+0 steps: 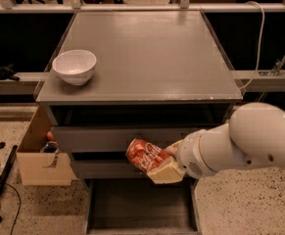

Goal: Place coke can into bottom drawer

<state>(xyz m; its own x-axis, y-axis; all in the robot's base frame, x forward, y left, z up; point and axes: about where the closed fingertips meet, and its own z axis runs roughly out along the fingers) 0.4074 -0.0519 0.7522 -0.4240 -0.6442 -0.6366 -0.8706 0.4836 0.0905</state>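
Note:
My gripper point(157, 161) is shut on the coke can point(144, 155), a dented red can with white script, held tilted in front of the grey cabinet's closed drawer fronts. One cream finger point(165, 172) shows under the can; the other is partly hidden behind it. The white arm point(245, 143) reaches in from the right. The bottom drawer point(140, 208) is pulled open just below the can, a shallow dark tray with thin side walls, and nothing shows inside it.
A white bowl point(74, 66) sits on the left of the grey cabinet top point(147, 53). A cardboard box point(38, 155) with small items stands left of the cabinet. A black pole point(0, 187) lies on the speckled floor. A white cable point(257, 43) hangs at the right.

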